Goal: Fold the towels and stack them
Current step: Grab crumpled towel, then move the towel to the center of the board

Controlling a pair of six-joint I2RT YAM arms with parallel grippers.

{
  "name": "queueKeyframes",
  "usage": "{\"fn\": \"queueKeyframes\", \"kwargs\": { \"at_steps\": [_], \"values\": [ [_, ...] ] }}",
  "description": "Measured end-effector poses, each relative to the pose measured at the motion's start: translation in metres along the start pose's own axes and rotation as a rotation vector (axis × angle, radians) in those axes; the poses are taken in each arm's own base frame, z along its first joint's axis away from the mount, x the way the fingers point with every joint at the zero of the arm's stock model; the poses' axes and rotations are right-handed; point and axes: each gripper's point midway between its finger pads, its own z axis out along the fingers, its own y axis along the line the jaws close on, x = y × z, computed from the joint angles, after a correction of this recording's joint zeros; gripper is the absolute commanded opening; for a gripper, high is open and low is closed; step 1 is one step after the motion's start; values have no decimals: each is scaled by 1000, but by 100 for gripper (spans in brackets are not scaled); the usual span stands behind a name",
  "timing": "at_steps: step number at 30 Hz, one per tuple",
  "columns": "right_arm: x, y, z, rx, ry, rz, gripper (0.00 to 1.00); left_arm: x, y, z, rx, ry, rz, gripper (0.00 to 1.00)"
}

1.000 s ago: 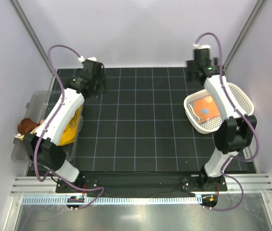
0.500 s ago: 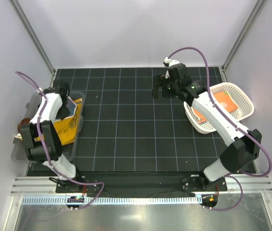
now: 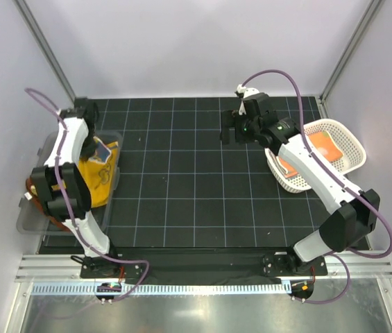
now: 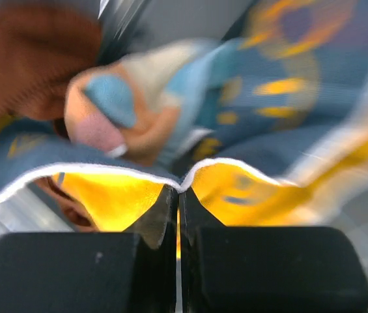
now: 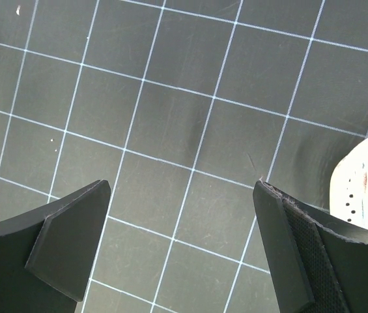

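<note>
Left gripper point(image 4: 178, 195): jaws pressed together on the white-hemmed edge of the yellow towel point(image 4: 109, 199), inside the clear bin point(image 3: 23, 223) at the left edge of the worktop point(image 5: 170, 98).
Right gripper point(image 5: 182, 189): spread wide, holding nothing, over the worktop a little right of its middle, toward the back, just beside the white basket point(image 3: 352, 149).
Other towels: rust-brown towel point(image 3: 35, 187) in the bin; red-orange towel point(image 3: 326, 146) in the basket.
Handling: likely light and limp, prone to drape and bunch; a hem or corner pinch suits it best.
Writing: none readable; the left wrist view is blurred.
</note>
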Motion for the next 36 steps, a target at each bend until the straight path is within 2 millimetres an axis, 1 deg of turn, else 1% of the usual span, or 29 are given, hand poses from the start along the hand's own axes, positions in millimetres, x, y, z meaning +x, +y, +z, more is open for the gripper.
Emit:
{"fn": "queueKeyframes", "kwargs": {
  "at_steps": [2, 4, 6, 7, 9, 10, 11, 12, 13, 15, 16, 17, 19, 22, 23, 24, 25, 26, 27, 28, 29, 30, 31, 32, 34, 36],
  "values": [
    [-2, 1, -4, -4, -8, 2, 100, -32, -12, -51, 108, -125, -26, 0],
    [-5, 2, -11, -13, -24, 7, 100, -62, -23, -118, 238, -292, -54, 0],
    [-9, 3, -19, -24, -43, 17, 100, -77, -35, -192, 388, -443, -62, 0],
    [-10, 4, -22, -28, -51, 21, 100, -77, -40, -227, 476, -501, -58, 0],
    [-10, 5, -30, -38, -64, 32, 100, -64, -52, -292, 665, -585, -26, 0],
    [-9, 4, -32, -39, -67, 36, 100, -55, -56, -312, 737, -602, -6, 0],
    [-6, 4, -34, -40, -68, 41, 100, -42, -62, -334, 833, -612, 25, 0],
    [-2, 3, -35, -38, -62, 48, 100, -26, -68, -352, 922, -611, 57, 0],
    [3, 1, -35, -33, -51, 54, 100, -11, -73, -365, 1000, -601, 84, 0],
    [12, -3, -33, -17, -35, 63, 100, 22, -86, -381, 1153, -557, 131, 0],
    [18, -5, -31, -5, -23, 69, 100, 40, -94, -380, 1213, -517, 158, 0],
    [25, -8, -30, 8, -9, 73, 100, 58, -102, -376, 1257, -470, 177, 0],
    [39, -15, -26, 38, 23, 76, 99, 90, -119, -356, 1306, -380, 199, 0],
    [62, -25, -21, 81, 70, 73, 100, 154, -152, -298, 1291, -190, 250, 1],
    [70, -29, -18, 95, 87, 70, 99, 180, -161, -272, 1260, -119, 275, 4],
    [79, -31, -16, 104, 108, 69, 98, 208, -167, -247, 1216, -47, 309, 7],
    [87, -34, -13, 111, 129, 68, 97, 234, -169, -223, 1169, 16, 341, 19],
    [95, -35, -11, 115, 146, 69, 92, 256, -168, -204, 1125, 65, 371, 24],
    [99, -35, -9, 115, 159, 69, 89, 273, -165, -188, 1083, 107, 391, 29],
    [104, -35, -6, 112, 172, 74, 84, 282, -162, -179, 1057, 125, 396, 41],
    [106, -34, -3, 110, 178, 80, 79, 286, -160, -172, 1033, 131, 394, 46],
    [108, -33, 1, 108, 182, 88, 72, 285, -159, -170, 1020, 126, 383, 52],
    [108, -32, 6, 110, 185, 96, 70, 280, -160, -170, 1016, 103, 367, 59],
    [109, -32, 12, 113, 186, 112, 68, 273, -161, -172, 1008, 73, 351, 61],
    [112, -30, 23, 122, 197, 150, 66, 253, -163, -182, 992, 6, 321, 61],
    [118, -29, 32, 130, 212, 179, 65, 229, -166, -199, 984, -75, 297, 61]
  ]
}}
